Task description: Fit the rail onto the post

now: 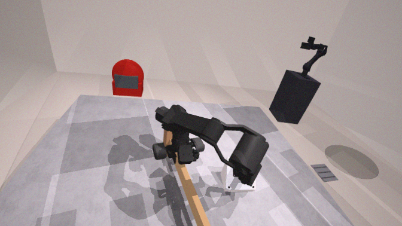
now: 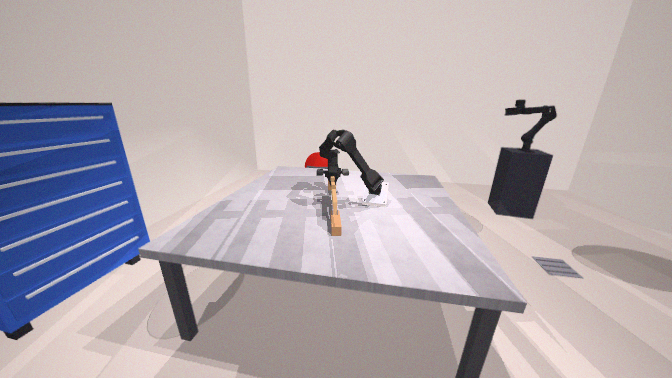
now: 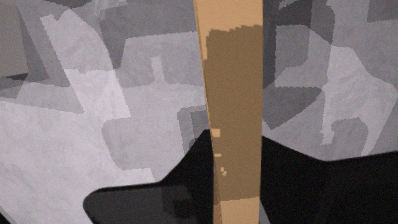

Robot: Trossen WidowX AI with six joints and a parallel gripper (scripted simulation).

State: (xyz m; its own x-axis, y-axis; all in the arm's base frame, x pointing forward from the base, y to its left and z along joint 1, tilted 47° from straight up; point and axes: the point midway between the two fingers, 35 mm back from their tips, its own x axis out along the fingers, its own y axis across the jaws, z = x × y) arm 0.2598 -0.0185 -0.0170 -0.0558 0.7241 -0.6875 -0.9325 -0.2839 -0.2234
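The wooden rail [image 1: 187,180] [image 2: 334,199] [image 3: 233,95] runs lengthwise over the table, its far end at the footboard block [image 2: 336,226]. My gripper [image 1: 176,155] [image 2: 332,178] [image 3: 222,133] is shut on the rail near its post end, one dark finger on each side in the wrist view. The wooden post [image 1: 167,138] shows just behind the gripper in the top view. The gripper hides the rail's post end, the pegs and the holes, so I cannot tell whether the end touches the post. Whether the rail is level is also unclear.
My arm's white base plate [image 1: 239,188] [image 2: 378,199] stands beside the rail on the grey table [image 1: 90,191] [image 2: 235,250]. Beyond the table are a red helmet-like object [image 1: 127,67] [image 2: 316,160], a blue cabinet [image 2: 65,200] and a second arm on a dark pedestal [image 1: 294,98] [image 2: 520,185].
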